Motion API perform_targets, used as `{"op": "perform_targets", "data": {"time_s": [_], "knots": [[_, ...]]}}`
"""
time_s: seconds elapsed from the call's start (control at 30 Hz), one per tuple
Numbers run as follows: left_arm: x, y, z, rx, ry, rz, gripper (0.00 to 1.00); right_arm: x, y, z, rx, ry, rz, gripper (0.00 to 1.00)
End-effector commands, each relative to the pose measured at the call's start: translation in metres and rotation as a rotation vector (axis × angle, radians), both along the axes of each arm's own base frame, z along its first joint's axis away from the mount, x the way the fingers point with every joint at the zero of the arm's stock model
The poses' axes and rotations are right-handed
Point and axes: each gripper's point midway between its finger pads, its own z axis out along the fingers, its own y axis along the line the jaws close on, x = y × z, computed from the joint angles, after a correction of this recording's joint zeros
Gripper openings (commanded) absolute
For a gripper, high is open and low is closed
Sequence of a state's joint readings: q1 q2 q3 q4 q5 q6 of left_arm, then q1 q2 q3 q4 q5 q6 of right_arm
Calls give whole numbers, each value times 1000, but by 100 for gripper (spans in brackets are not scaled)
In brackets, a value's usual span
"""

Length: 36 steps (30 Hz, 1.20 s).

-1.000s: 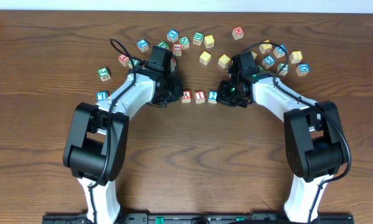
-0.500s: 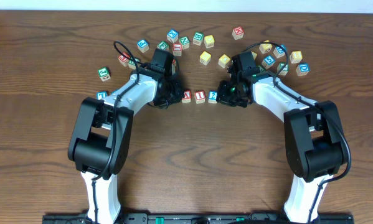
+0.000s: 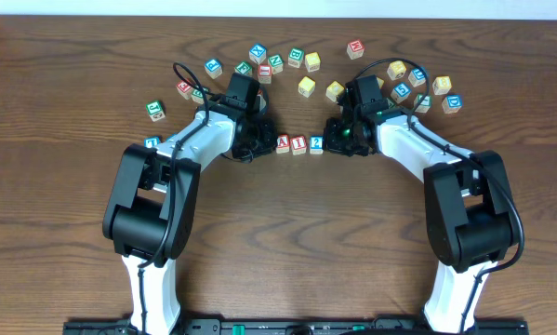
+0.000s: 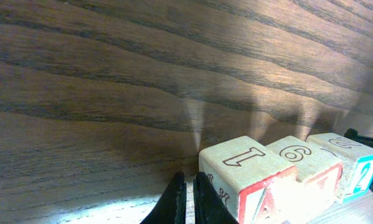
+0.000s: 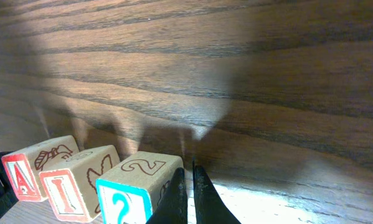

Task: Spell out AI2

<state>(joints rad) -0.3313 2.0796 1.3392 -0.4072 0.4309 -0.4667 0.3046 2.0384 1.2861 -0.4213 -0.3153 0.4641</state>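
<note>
Evidently left gripper (image 4: 187,190) and right gripper (image 5: 187,183), both pressed together, flank the I block (image 3: 298,143); nudge A block (image 3: 282,143) and 2 block (image 3: 316,143) inward evenly.

Wooden table (image 3: 287,233) — row of three blocks (image 3: 298,143), loose blocks (image 3: 306,87) scattered beyond

Showing dark grained wood across the surface (image 4: 111,74), pale matt wood on blocks (image 5: 80,168), glossy white plastic on arm shells (image 3: 413,144).
</note>
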Motion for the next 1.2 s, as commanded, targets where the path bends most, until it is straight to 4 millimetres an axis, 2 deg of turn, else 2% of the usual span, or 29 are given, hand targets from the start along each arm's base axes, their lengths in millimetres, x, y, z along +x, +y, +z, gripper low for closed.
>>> {"op": "perform_targets", "data": {"time_s": [0.0, 0.2, 0.4, 0.6, 0.83, 0.97, 1.17], "knots": [[-7, -1, -12, 2, 25, -29, 8, -8, 11, -7, -6, 0, 65, 1], [-7, -1, -12, 1, 26, -30, 7, -7, 19, -4, 13, -24, 112, 1], [-13, -11, -8, -48, 8, -130, 7, -10, 22, -3, 36, -16, 121, 1], [-19, -7, -10, -33, 12, -174, 7, -16, 24, -5, 36, 14, 117, 1], [-27, 6, -13, -8, 27, -234, 7, -22, 21, -8, 32, 64, 67, 1], [-23, 16, -14, -6, 31, -213, 8, -22, 21, -8, 32, 63, 67, 1], [-13, 31, -12, -8, 15, -180, 7, -6, 18, -1, 40, 14, 51, 1]]}}
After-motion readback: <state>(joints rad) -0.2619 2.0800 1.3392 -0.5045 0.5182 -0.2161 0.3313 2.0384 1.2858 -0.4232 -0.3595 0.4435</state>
